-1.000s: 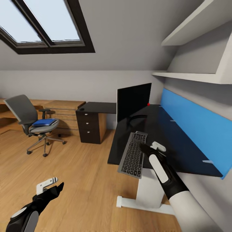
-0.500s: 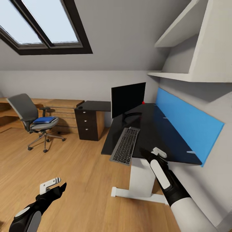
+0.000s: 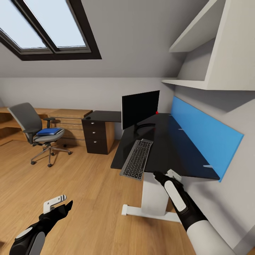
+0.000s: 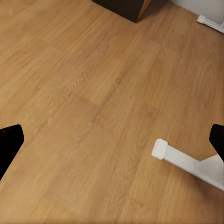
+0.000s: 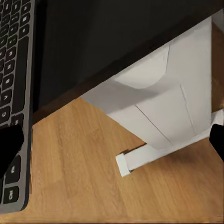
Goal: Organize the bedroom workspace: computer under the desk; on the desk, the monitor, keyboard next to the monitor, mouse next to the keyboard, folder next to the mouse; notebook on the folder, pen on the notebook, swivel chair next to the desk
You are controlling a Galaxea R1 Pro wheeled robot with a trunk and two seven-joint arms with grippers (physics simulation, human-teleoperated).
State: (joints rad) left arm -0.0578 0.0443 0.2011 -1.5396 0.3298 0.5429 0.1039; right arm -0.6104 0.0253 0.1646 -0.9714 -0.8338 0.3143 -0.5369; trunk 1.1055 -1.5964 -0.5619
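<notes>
Attic bedroom: keyboard [image 3: 137, 159] laid on the desk [image 3: 166, 141], overhanging its near edge.
Both empty grippers [image 3: 169, 174] [image 3: 58, 204] are spread open; the keyboard is best pushed toward the monitor [image 3: 140, 108].

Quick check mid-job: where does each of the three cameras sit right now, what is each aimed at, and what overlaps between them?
Head view: high, facing the desk, monitor, keyboard and swivel chair; both arms show.
Left wrist view: on the left arm, aimed at the wooden floor; dark fingertips at the edges.
Right wrist view: on the right arm, aimed at the desk's near edge.
Shared: keyboard, white desk leg.
</notes>
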